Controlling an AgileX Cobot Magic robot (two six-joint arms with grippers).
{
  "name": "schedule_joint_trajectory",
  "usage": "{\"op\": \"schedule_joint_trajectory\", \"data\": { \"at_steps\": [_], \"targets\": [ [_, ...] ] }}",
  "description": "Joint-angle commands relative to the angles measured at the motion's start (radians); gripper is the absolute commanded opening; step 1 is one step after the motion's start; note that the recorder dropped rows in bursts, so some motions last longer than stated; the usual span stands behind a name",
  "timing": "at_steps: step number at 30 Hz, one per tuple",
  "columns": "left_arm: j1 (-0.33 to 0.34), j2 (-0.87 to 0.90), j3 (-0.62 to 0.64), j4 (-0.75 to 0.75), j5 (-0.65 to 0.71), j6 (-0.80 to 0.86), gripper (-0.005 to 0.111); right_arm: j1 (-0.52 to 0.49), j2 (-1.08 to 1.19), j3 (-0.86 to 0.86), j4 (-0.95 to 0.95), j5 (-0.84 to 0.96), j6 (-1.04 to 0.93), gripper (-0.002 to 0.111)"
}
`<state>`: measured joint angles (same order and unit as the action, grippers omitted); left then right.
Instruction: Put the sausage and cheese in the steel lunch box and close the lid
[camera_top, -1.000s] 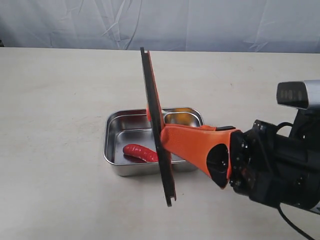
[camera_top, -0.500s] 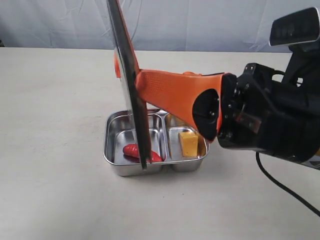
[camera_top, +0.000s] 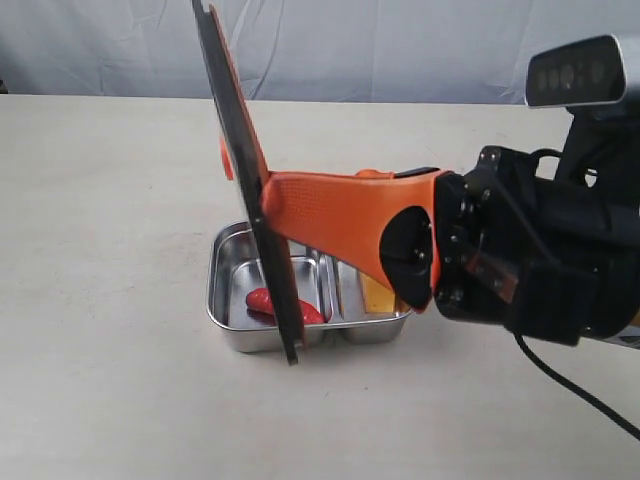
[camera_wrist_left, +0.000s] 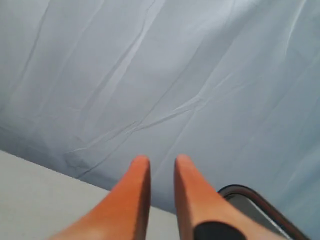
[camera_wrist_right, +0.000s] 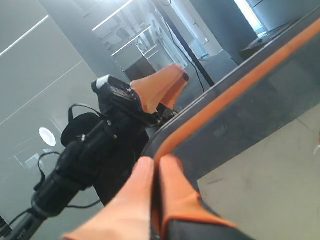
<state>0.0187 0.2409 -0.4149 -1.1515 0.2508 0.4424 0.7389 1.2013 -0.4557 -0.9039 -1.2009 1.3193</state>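
My right gripper (camera_top: 250, 190) is shut on the lid (camera_top: 240, 150), a dark panel with an orange seal, and holds it nearly upright on edge. The lid's lower corner hangs well above the steel lunch box (camera_top: 214, 290). The red sausage (camera_top: 262, 300) lies in the box's left compartment, partly behind the lid. The yellow cheese (camera_top: 374, 295) sits in the right compartment, partly hidden by my fingers. In the right wrist view the gripper (camera_wrist_right: 157, 160) pinches the lid's (camera_wrist_right: 250, 100) edge. My left gripper (camera_wrist_left: 157, 159) is open and empty, facing the backdrop.
The box stands on a bare beige table (camera_top: 110, 200) with a pale blue backdrop (camera_top: 400, 50) behind. The left arm (camera_wrist_right: 120, 100) shows in the right wrist view beyond the lid. A dark rounded corner (camera_wrist_left: 240, 190), seemingly the lid, shows beside the left fingers.
The right gripper has lifted the lid and carried it left, then lowered it slightly over the box's left side. The cheese is now partly covered by the fingers.
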Motion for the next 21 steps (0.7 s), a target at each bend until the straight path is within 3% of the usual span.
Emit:
{"op": "schedule_joint_trajectory", "data": {
  "at_steps": [1, 4, 7, 9, 11, 12, 15, 16, 21],
  "targets": [
    [0.000, 0.182, -0.154, 0.226, 0.109, 0.083, 0.013, -0.004, -0.001, -0.008, -0.012, -0.020, -0.004, -0.001],
    [-0.004, 0.347, -0.224, 0.377, 0.111, 0.004, 0.013, -0.004, -0.001, -0.008, -0.012, -0.020, -0.004, -0.001],
    [-0.028, 0.551, -0.263, 0.364, 0.169, -0.152, 0.013, -0.004, -0.001, -0.008, -0.013, -0.020, 0.002, -0.001],
    [-0.030, 0.694, -0.263, 0.251, 0.259, -0.140, 0.013, -0.004, -0.001, -0.008, -0.017, -0.020, 0.021, -0.001],
    [-0.030, 0.808, -0.263, 0.061, 0.323, 0.020, 0.013, -0.004, -0.011, -0.008, -0.026, -0.020, 0.032, -0.001],
    [-0.028, 0.861, -0.263, -0.126, 0.388, 0.147, 0.011, -0.004, -0.025, -0.008, -0.026, -0.020, 0.042, -0.001],
    [-0.014, 0.914, -0.248, -0.432, 0.524, 0.301, 0.003, -0.004, -0.053, -0.008, -0.026, -0.020, 0.042, -0.001],
    [0.003, 0.941, -0.218, -0.593, 0.647, 0.400, 0.000, -0.004, -0.074, -0.008, -0.026, -0.020, 0.043, -0.001],
    [0.112, 1.060, -0.112, -0.593, 0.949, 0.502, 0.000, -0.004, -0.147, -0.008, -0.028, -0.020, 0.071, -0.001]
  ]
}}
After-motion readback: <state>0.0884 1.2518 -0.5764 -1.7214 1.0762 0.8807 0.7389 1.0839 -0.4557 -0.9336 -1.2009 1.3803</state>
